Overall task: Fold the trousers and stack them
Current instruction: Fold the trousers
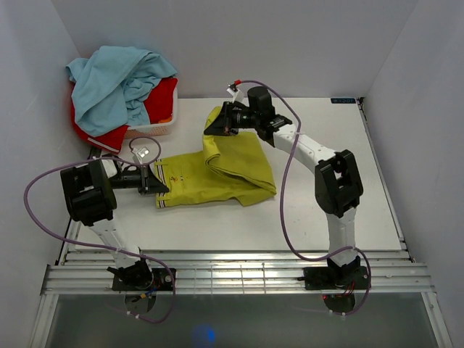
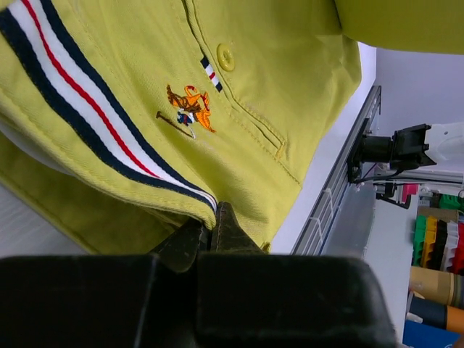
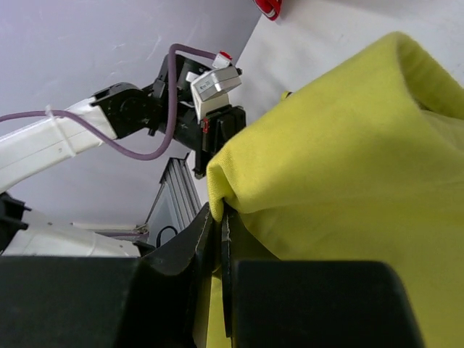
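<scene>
The yellow-green trousers (image 1: 217, 170) lie on the white table, the legs folded back over the seat. The striped waistband (image 2: 94, 123) faces left, with an embroidered logo and a button near it. My left gripper (image 1: 155, 181) is shut on the waistband edge (image 2: 206, 210) at the table's left. My right gripper (image 1: 220, 122) is shut on a fold of the leg cloth (image 3: 225, 188) and holds it lifted above the far part of the trousers. The left arm shows behind that fold in the right wrist view.
A white basket (image 1: 156, 129) at the back left holds a light blue garment (image 1: 119, 80) and a red garment (image 1: 156, 101). White walls stand on three sides. A metal rail (image 1: 239, 275) runs along the near edge.
</scene>
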Tool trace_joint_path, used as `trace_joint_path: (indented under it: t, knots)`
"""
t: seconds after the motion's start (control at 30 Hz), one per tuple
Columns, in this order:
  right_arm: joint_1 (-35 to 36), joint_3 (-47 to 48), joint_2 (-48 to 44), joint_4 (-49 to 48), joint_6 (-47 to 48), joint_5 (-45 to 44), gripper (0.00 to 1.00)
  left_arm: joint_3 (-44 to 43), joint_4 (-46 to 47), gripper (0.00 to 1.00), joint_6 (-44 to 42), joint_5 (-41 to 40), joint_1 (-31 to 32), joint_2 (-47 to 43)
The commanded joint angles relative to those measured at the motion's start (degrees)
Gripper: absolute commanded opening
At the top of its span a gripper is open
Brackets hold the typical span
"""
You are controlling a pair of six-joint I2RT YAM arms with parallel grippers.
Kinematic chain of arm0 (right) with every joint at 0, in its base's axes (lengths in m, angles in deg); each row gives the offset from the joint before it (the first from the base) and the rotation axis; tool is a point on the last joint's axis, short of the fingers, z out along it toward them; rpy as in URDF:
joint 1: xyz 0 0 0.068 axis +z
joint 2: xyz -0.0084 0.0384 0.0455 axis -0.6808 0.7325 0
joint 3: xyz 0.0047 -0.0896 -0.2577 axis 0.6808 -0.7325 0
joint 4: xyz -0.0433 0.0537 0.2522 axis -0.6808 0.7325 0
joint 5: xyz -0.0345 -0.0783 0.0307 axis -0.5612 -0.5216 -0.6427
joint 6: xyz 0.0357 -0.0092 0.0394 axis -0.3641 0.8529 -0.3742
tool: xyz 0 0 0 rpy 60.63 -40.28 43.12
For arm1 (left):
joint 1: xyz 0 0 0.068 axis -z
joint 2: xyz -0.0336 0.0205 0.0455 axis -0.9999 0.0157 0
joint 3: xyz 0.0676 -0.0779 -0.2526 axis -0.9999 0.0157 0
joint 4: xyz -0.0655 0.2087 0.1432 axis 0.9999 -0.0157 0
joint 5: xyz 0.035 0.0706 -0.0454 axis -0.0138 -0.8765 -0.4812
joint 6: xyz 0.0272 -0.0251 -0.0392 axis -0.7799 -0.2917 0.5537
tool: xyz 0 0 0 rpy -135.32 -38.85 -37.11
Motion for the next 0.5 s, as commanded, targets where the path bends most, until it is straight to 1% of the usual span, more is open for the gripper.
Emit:
trace_joint_path:
  t: [0.0, 0.13, 0.47]
  knots:
    - [3.2, 4.8, 2.4, 1.0, 2.3, -4.1, 0.08, 1.0, 3.5, 0.00, 1.4, 2.8, 1.2, -0.2]
    - [6.3, 7.6, 5.4, 0.1, 2.7, -4.8, 0.08, 1.9, 6.0, 0.00, 3.1, 2.7, 1.4, 0.0]
    - [13.5, 11.4, 11.7, 2.6, 7.0, -8.8, 0.08, 3.4, 10.8, 0.00, 6.4, 2.0, 1.9, 0.8]
